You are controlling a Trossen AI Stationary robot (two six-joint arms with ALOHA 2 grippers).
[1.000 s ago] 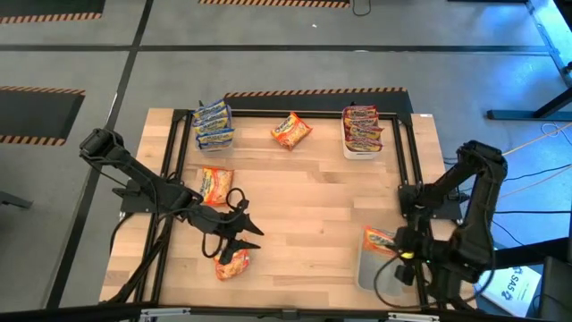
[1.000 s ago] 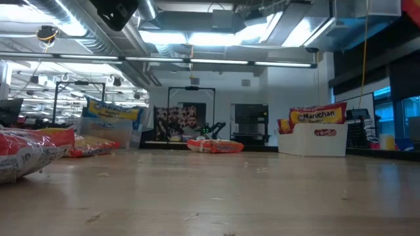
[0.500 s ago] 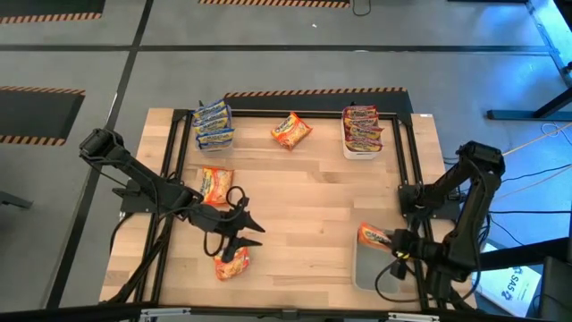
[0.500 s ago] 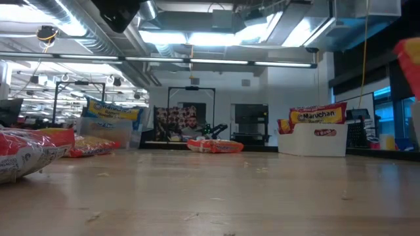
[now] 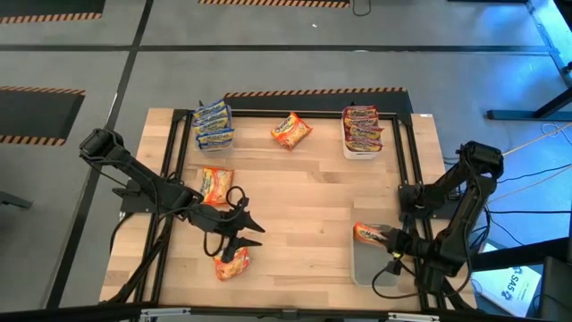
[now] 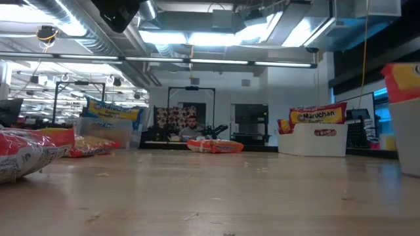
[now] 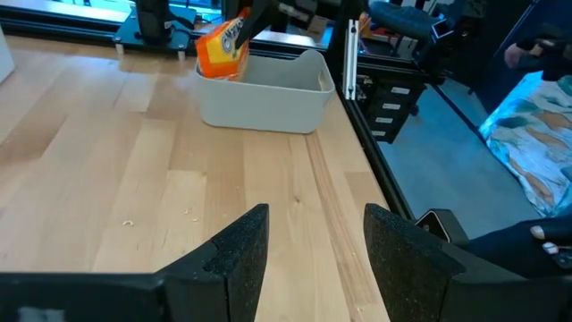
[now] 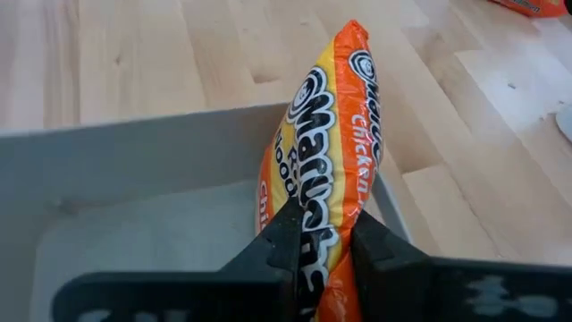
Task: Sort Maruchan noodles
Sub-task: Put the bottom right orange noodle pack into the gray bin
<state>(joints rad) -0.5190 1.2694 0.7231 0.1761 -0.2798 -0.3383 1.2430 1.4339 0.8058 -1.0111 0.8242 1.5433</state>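
From above, an orange Maruchan chicken packet (image 5: pixel 368 234) is seen clamped in the right hand (image 5: pixel 391 240) over the far-left corner of the grey tub (image 5: pixel 375 270) at the counter's (image 5: pixel 313 206) near right. The left hand (image 5: pixel 243 234) hangs released just beyond another orange packet (image 5: pixel 232 263).

At counter level, the held packet (image 6: pixel 401 82) shows at the right edge, above the tub.

In the right wrist view, the packet (image 8: pixel 331 152) stands edge-up between the fingers (image 8: pixel 290 241), straddling the tub's wall (image 8: pixel 134 152). It should be carried fully inside the rim before release.
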